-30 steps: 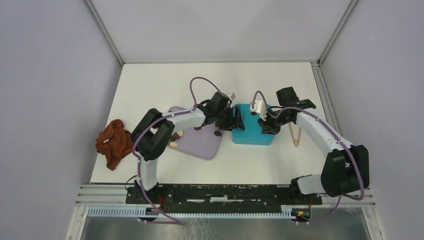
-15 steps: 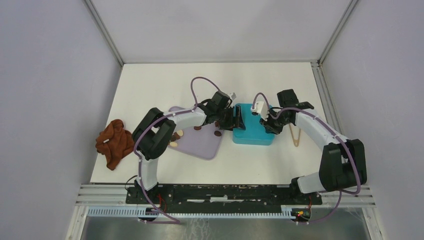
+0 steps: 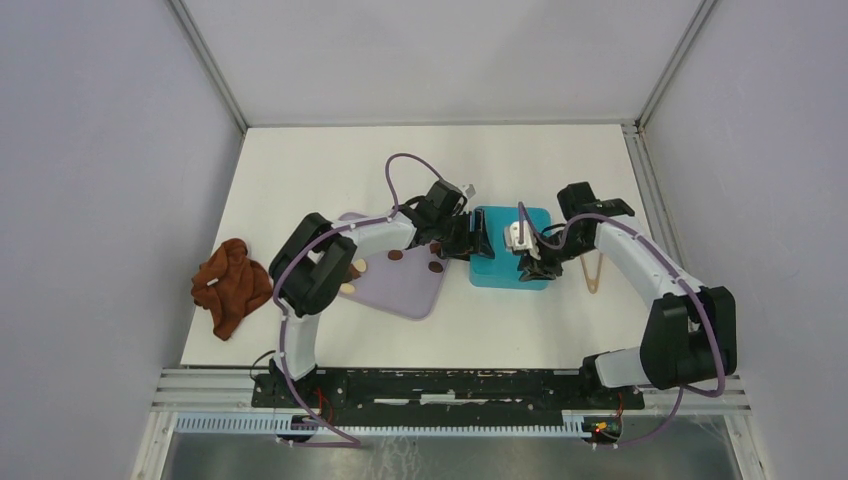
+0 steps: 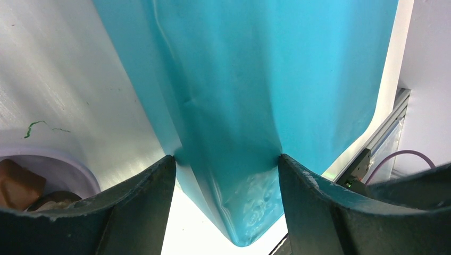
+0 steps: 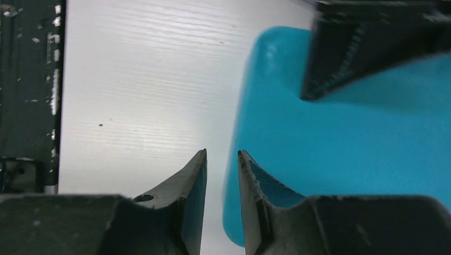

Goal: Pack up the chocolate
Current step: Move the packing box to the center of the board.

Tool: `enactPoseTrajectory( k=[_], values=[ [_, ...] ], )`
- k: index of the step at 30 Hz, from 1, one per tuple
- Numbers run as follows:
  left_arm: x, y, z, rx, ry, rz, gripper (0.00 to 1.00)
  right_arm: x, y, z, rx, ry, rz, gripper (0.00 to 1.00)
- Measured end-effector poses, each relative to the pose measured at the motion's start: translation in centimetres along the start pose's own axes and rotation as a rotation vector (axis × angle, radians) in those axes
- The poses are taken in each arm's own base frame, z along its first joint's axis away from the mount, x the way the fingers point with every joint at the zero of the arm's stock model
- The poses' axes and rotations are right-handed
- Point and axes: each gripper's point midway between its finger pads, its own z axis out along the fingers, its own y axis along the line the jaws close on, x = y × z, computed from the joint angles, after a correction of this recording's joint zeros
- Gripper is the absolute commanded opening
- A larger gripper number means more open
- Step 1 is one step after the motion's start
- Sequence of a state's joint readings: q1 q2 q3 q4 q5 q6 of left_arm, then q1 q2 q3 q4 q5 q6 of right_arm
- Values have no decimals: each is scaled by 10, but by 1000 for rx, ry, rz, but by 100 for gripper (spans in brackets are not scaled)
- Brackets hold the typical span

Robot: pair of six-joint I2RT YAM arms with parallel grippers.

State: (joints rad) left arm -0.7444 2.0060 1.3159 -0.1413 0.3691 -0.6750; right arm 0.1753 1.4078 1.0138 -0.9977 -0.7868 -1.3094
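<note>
Partly the chocolate [image 3: 395, 256] is hidden: the pieces lie on a lavender tray [image 3: 410, 295] just left of the teal box [image 3: 495, 275], and the left arm [image 3: 375, 235] passes over the far part of this tray. In the top view I can count five pieces (two dark brown, one mid brown, two cream-white), but the count is not sure because of the arm. The left wrist view shows only two brown pieces, cut off at the lower left corner. Whether any piece is inside the box I cannot tell; only its smooth teal surface shows.

The left gripper [image 3: 476, 243] stands wide and holds the left end of the box, with both fingers [image 4: 143, 186] touching the teal wall. The right gripper [image 3: 527, 266] is at the near edge of the box. Its jaws leave a narrow gap, and the white table [image 3: 300, 180] shows through it. Whether a finger touches the box is not clear.

Counted: one box, one tray, one rust-brown cloth [image 3: 230, 285] at the left table edge, and one pair of wooden tongs [image 3: 593, 272] right of the box — apart from it.
</note>
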Motion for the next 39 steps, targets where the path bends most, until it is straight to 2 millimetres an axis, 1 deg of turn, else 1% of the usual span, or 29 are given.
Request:
enactPoseTrajectory(
  k=[2,4,7,9,11,12,15,18,20,25,28,30,32,33,34,36,38,39],
  values=[
    [0,0,0,2,2,-2,75,-2,16,7,-61,-4,-80,21],
    [0,1,1,3,4,-5,76,3,32,18,-119,16,-118,19],
    [-1,0,2,6,7,-19,76,22,52,35,-180,84,-136,17],
    [0,-1,3,10,10,-19,76,35,60,43,-192,132,-134,15],
    [0,-1,3,14,14,-20,76,44,57,46,-162,181,-120,15],
    [0,-2,3,16,16,-20,76,46,51,47,-133,203,-112,15],
    [1,-2,3,17,17,-20,77,46,18,44,24,253,-85,15],
    [-1,-2,4,19,14,-21,77,44,1,39,123,270,-42,15],
    [-2,-2,5,21,11,-24,77,45,-4,38,155,277,-21,15],
    [-3,-3,6,23,11,-25,77,42,-5,36,154,279,2,17],
    [-4,-2,7,23,12,-26,77,27,-5,29,113,238,-5,17],
    [-4,-2,8,25,14,-28,77,7,-14,14,100,171,-5,17],
    [-5,-3,9,28,16,-29,77,-12,-32,-6,137,104,12,17],
    [-5,-3,9,29,17,-31,77,-23,-49,-21,185,68,27,17],
    [-4,-3,9,31,19,-36,77,-29,-62,-34,232,51,45,17],
    [-4,-2,10,31,22,-41,77,-38,-89,-58,338,32,86,17],
    [-4,-2,10,35,27,-51,78,-39,-108,-72,414,34,124,17],
    [-4,-2,11,37,29,-59,78,-38,-115,-76,444,40,146,17]
  ],
)
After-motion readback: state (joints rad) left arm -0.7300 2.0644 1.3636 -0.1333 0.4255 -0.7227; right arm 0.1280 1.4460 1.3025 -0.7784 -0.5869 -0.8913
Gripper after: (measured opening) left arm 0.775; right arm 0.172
